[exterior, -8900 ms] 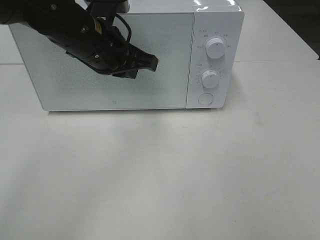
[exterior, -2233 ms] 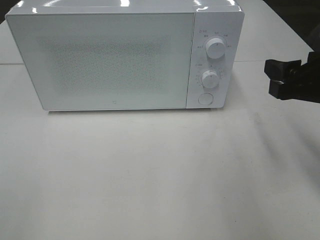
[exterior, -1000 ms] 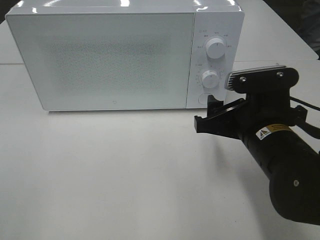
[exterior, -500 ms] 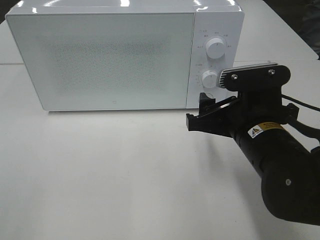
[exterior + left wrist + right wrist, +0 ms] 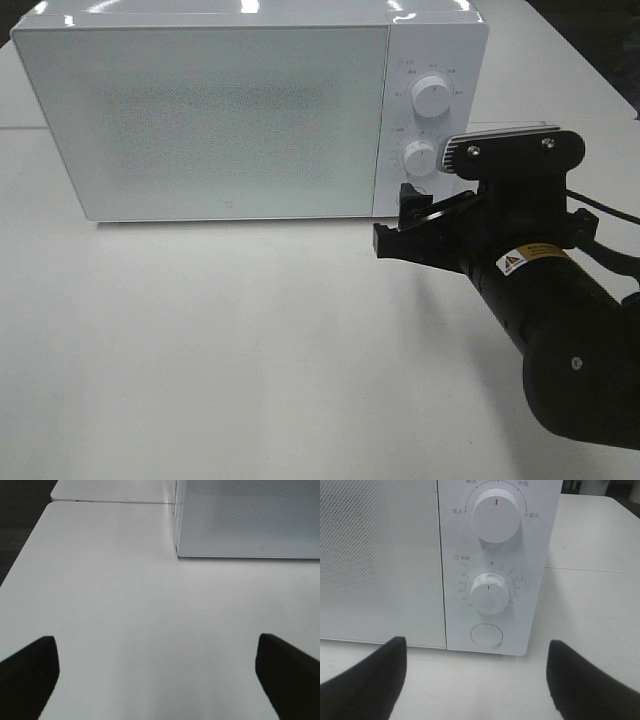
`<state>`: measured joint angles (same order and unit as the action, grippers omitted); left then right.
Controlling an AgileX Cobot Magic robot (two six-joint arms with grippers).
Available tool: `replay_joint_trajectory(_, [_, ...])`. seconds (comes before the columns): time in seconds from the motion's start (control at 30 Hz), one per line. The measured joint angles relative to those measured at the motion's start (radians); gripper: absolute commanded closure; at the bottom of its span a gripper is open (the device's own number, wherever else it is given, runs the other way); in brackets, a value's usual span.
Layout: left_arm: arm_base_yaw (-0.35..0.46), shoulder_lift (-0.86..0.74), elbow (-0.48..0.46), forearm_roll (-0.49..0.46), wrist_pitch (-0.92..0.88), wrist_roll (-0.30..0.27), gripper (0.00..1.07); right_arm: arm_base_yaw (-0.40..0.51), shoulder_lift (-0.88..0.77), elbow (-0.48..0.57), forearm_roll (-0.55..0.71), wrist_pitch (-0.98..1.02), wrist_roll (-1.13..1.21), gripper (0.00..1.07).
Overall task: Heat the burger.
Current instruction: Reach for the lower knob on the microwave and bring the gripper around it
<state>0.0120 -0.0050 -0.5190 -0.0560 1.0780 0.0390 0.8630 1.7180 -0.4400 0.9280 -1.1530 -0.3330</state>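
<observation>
Presently the right gripper [image 5: 477,680] holds its black fingers [image 5: 365,677] apart and empty, with the round button [image 5: 486,635] of the white boxy microwave [image 5: 410,555] just ahead between them. The left gripper [image 5: 157,675] gapes likewise. Where the burger is cannot be told.

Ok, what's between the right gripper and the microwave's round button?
Just a strip of bare white table, seen in the right wrist view.
</observation>
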Motion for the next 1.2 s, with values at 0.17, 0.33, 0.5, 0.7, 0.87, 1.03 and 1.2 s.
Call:
replay_joint_trajectory(0.17, [0.000,0.000,0.000,0.000,0.000,0.000,0.06,-0.036,0.017,-0.021,-0.024,-0.001,0.000,0.32])
replay_joint_trajectory(0.33, [0.000,0.000,0.000,0.000,0.000,0.000,0.06,-0.085,0.088,-0.079,-0.089,0.000,0.000,0.32])
replay_joint_trajectory(0.5, [0.000,0.000,0.000,0.000,0.000,0.000,0.06,-0.129,0.144,-0.128,-0.104,0.000,0.001,0.32])
replay_joint_trajectory(0.7, [0.000,0.000,0.000,0.000,0.000,0.000,0.06,-0.172,0.196,-0.188,-0.141,0.028,0.001,0.32])
replay_joint_trajectory(0.87, [0.000,0.000,0.000,0.000,0.000,0.000,0.06,-0.218,0.262,-0.273,-0.154,0.036,0.001,0.32])
replay_joint_trajectory(1.03, [0.000,0.000,0.000,0.000,0.000,0.000,0.06,-0.248,0.307,-0.326,-0.182,0.047,0.002,0.32])
replay_joint_trajectory(1.2, [0.000,0.000,0.000,0.000,0.000,0.000,0.06,-0.267,0.342,-0.368,-0.191,0.054,0.002,0.32])
